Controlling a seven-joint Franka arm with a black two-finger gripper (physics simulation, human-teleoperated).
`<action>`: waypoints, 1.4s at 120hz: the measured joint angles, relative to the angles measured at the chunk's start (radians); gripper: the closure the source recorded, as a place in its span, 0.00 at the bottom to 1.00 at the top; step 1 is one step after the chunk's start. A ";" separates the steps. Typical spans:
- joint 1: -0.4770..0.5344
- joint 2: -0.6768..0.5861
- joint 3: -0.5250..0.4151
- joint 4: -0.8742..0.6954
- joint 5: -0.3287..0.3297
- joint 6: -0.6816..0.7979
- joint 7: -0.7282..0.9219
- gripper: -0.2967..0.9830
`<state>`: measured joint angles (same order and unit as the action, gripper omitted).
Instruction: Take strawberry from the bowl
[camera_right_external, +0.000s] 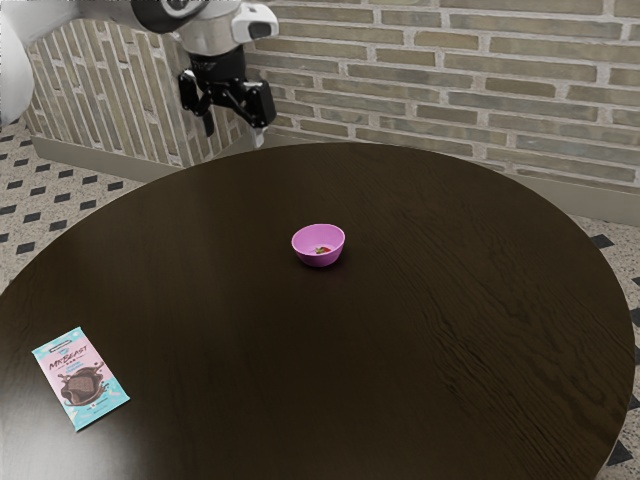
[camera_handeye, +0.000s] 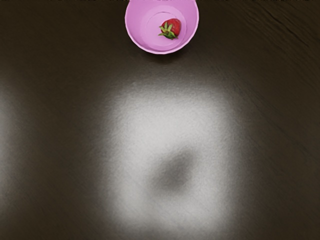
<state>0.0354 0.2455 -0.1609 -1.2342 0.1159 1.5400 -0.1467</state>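
Observation:
My gripper (camera_right_external: 234, 136) hangs above the table's far edge, toward the exterior view's upper left, its two fingers spread wide with nothing between them. The small pink bowl (camera_right_external: 318, 257) stands upright near the middle of the table, apart from the gripper. Inside it the strawberry (camera_right_external: 323, 250) is a small red and green spot. In the wrist view the bowl (camera_handeye: 142, 31) holds the red strawberry (camera_handeye: 172, 27), its green leaves showing, lying on the bowl's bottom.
A pink and light-blue chocolate packet (camera_right_external: 82, 380) lies flat at the exterior view's lower left, well away from the bowl. The round dark table (camera_right_external: 420, 330) has a brick wall behind it.

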 joint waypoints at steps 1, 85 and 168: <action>0.000 0.001 0.000 0.000 -0.001 0.001 0.000 0.23; -0.007 0.318 0.008 0.076 -0.029 0.243 -0.021 0.31; -0.006 0.685 0.044 0.314 -0.004 0.500 -0.006 0.41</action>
<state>0.0292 0.9304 -0.1169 -0.9204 0.1123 2.0400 -0.1524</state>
